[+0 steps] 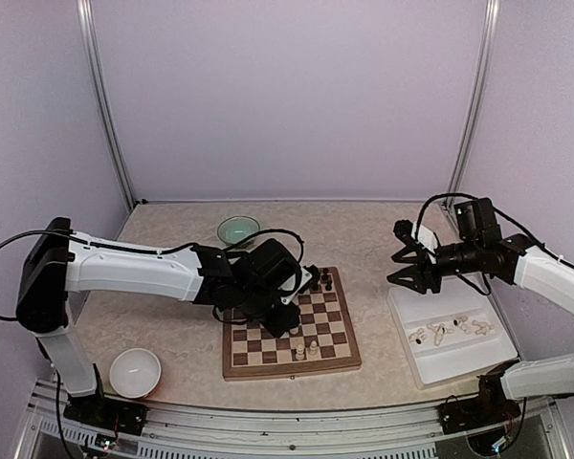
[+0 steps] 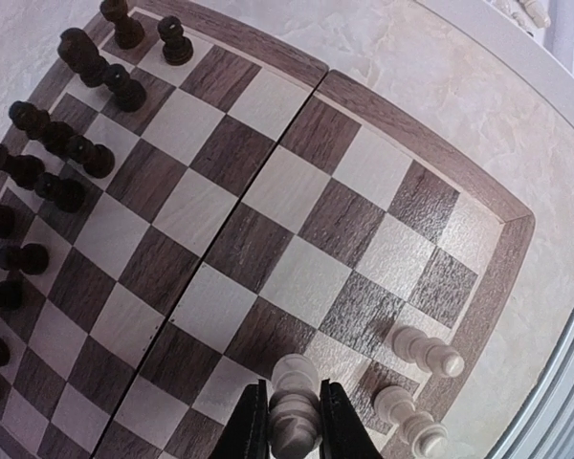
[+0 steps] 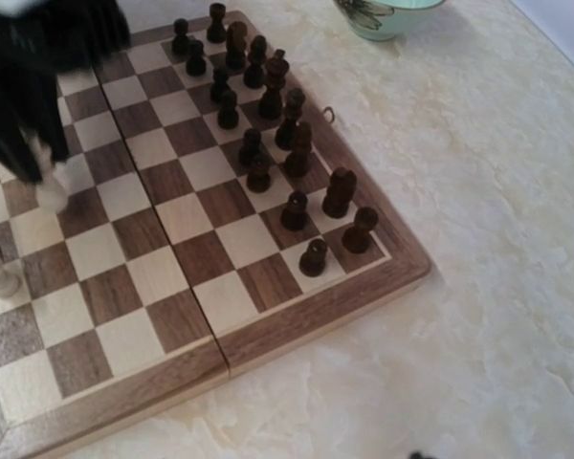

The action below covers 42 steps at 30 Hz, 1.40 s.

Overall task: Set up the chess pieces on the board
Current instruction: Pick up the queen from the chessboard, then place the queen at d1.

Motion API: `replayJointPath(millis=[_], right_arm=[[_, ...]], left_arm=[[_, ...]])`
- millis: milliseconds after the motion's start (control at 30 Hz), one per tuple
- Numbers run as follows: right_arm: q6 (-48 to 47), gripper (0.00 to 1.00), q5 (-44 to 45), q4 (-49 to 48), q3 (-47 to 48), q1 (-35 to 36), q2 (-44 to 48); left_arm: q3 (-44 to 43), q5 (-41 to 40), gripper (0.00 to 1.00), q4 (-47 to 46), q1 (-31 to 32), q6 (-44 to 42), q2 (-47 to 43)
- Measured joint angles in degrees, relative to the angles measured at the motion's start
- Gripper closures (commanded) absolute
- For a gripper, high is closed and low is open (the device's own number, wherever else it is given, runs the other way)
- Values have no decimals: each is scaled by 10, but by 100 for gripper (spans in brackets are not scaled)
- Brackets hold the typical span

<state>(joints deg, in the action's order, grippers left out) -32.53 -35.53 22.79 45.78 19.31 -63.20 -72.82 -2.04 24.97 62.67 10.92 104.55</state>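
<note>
Chessman (image 2: 294,373), turned cream wood, pinched in left pincer (image 2: 295,409) over checkered board (image 2: 268,191); right pincer (image 1: 405,269) spread.

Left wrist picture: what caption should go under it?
Left gripper grips a cream piece over the board, two more nearby, dark pieces opposite.

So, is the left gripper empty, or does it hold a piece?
Holding. The left gripper has a cream piece pinched between its fingers, over the board.

Cream chess piece (image 2: 294,421) in the left claw (image 2: 294,387) over the board (image 2: 268,210), two more cream pieces (image 2: 426,352) beside.
</note>
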Motion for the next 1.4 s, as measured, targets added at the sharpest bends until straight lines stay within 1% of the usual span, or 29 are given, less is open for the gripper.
replayJointPath(millis=[200,300,533,833,1067,1133,1233,1267,1400], right_arm=[[-2,47,0,0,0,0,-5],[-3,47,2,0,0,0,-5],[-4,47,4,0,0,0,-9],[-4,47,4,0,0,0,-15],[-6,47,5,0,-4,0,-20],[-6,47,6,0,-4,0,-22],[-7,47,6,0,-4,0,-24],[-7,47,6,0,-4,0,-25],[-7,46,6,0,-4,0,-25]], left_arm=[[21,-17,86,5,9,17,-60],[42,-21,86,7,23,28,-74],[73,-30,86,18,53,49,-74],[77,-29,86,19,56,55,-73],[77,-24,85,19,56,53,-55],[77,-24,83,19,56,53,-49],[77,-23,68,13,56,53,-46],[77,-23,65,12,56,52,-45],[77,-24,58,17,56,52,-36]])
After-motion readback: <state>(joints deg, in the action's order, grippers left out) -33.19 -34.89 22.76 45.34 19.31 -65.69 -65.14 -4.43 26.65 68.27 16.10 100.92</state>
